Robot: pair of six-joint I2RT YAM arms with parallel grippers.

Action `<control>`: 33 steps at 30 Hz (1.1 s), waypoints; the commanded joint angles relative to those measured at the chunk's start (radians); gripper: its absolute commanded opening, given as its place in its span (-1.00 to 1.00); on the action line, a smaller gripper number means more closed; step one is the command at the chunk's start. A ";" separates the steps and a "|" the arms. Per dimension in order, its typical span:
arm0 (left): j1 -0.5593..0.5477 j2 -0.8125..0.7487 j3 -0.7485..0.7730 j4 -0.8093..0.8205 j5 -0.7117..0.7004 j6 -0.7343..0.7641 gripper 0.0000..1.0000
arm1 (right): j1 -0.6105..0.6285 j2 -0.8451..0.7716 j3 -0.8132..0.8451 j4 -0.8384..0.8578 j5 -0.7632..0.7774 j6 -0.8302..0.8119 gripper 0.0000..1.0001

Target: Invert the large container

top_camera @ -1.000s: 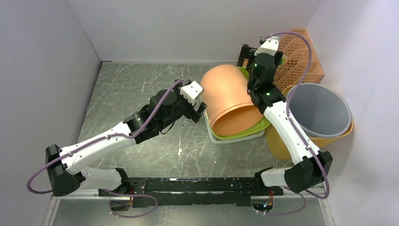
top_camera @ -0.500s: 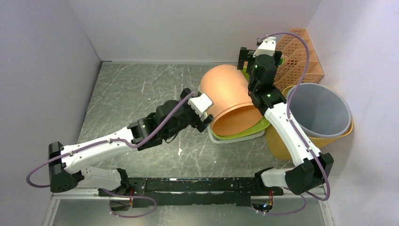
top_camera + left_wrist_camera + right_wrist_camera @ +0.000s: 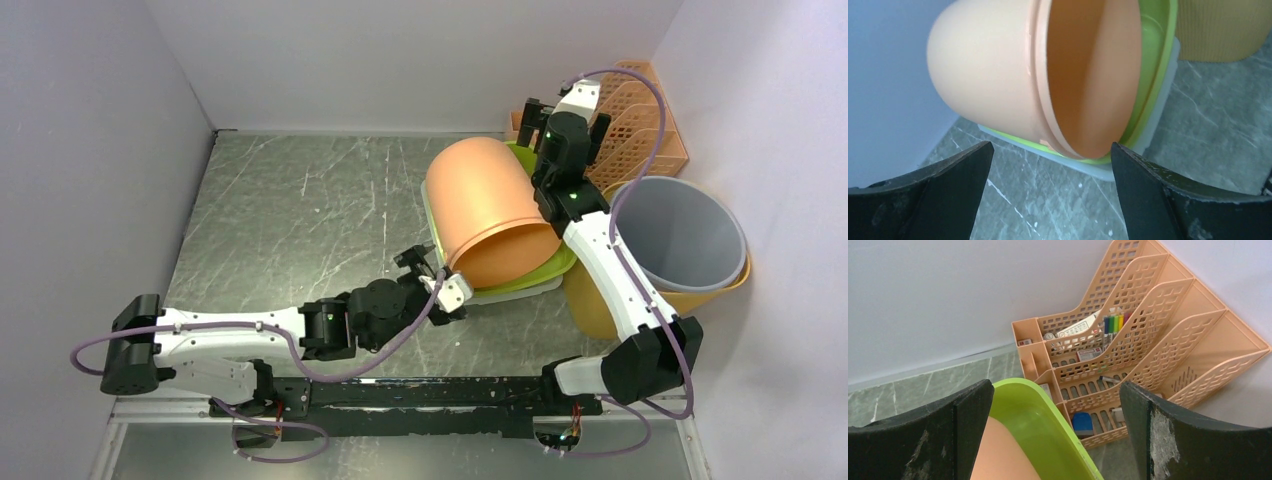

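The large container (image 3: 485,210) is an orange bucket lying on its side, mouth toward the near edge, on a green tray (image 3: 556,264). My left gripper (image 3: 432,275) is well above the table just in front of the mouth, open and apart from it. In the left wrist view the container (image 3: 998,75) and its open mouth fill the top, with bare table between my open left gripper (image 3: 1050,150) fingers. My right gripper (image 3: 556,112) hovers open above the container's far end. Its wrist view shows the right gripper (image 3: 1055,385) over the green tray (image 3: 1033,415) and a patch of the container (image 3: 998,455).
A white tray (image 3: 500,295) lies under the green one. A grey bucket (image 3: 680,235) nested in a yellow bucket (image 3: 590,305) stands at the right wall. An orange file organizer (image 3: 640,120) with pens and small items sits in the back right corner. Walls close in left, back and right.
My left arm has drawn back toward the near edge and dropped slightly, ending in front of the container's mouth. My right gripper shifted slightly right. Both stayed open.
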 commanded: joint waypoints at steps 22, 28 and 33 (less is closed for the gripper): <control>0.036 0.375 0.014 0.841 -0.411 0.235 -0.19 | -0.035 -0.042 -0.092 0.021 -0.091 0.084 1.00; 0.047 0.385 0.011 0.874 -0.445 0.231 -0.86 | -0.040 -0.040 -0.104 0.026 -0.097 0.096 1.00; 0.051 0.372 0.034 0.901 -0.462 0.289 -0.87 | -0.051 -0.050 -0.118 0.022 -0.042 0.113 1.00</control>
